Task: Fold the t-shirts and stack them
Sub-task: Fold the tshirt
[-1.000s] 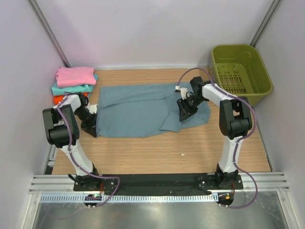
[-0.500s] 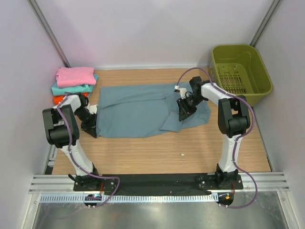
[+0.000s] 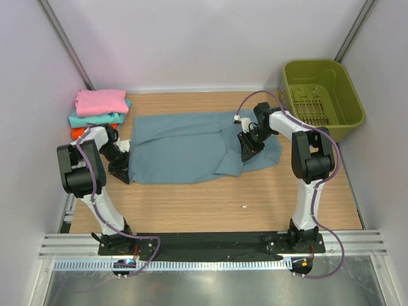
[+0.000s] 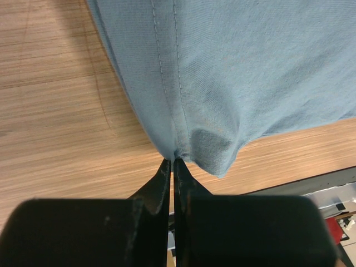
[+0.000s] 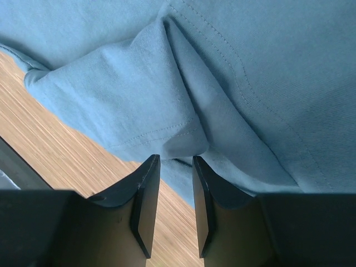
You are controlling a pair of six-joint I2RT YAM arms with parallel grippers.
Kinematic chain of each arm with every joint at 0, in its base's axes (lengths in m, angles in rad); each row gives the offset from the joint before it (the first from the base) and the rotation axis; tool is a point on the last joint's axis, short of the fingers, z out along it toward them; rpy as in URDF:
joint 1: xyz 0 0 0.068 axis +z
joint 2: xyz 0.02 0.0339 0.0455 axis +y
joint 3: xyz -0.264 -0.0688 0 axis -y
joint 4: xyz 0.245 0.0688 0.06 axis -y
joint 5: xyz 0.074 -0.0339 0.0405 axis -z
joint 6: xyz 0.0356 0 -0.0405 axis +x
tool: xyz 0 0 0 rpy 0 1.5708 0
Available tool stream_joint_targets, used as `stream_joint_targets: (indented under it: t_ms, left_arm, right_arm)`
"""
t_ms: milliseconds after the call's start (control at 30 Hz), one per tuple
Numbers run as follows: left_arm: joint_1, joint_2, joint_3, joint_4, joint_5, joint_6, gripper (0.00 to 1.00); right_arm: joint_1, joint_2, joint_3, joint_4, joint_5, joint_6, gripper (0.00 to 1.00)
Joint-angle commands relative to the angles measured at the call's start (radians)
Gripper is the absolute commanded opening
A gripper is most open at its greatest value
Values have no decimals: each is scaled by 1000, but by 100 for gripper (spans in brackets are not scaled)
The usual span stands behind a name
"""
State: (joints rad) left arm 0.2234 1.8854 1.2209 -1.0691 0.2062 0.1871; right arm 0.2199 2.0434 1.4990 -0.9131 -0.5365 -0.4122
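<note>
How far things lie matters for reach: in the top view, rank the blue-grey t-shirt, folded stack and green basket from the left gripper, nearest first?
1. Blue-grey t-shirt: corner pinched in the left gripper.
2. Folded stack: far left, behind it.
3. Green basket: far right corner.

The orange t-shirt (image 3: 76, 132) shows only a sliver beneath the teal t-shirt (image 3: 95, 119).

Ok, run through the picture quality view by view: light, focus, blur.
Top external: soft, even light, no glare, faint shadows only, the blue-grey t-shirt sharp throughout. Left wrist: hem stitching crisp, the left gripper dark and soft-edged up close. Right wrist: cloth seams sharp, the right gripper underlit, the table grain softer.
</note>
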Motion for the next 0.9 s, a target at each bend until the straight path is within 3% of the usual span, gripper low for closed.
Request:
stream_joint_targets:
  t_ms: [0,333,467,567,867]
  left_arm:
    - [5,-39,23,-23,13,-6,0]
    - [7,-35,22,-19,13,-9,0]
    - [5,-37,17,-15,12,-12,0]
    - [5,-35,20,-15,15,-12,0]
    - [5,-29,31,-20,13,-17,0]
  right_arm:
    - [-7,15,26,16,-19,15,36]
    - [-4,46,86,-12,-112,-22,31]
    - [-1,32,118,-18,-155,-13,15]
    - [9,31,153,-18,-186,15,10]
    - [134,75,257,39,-204,99,11]
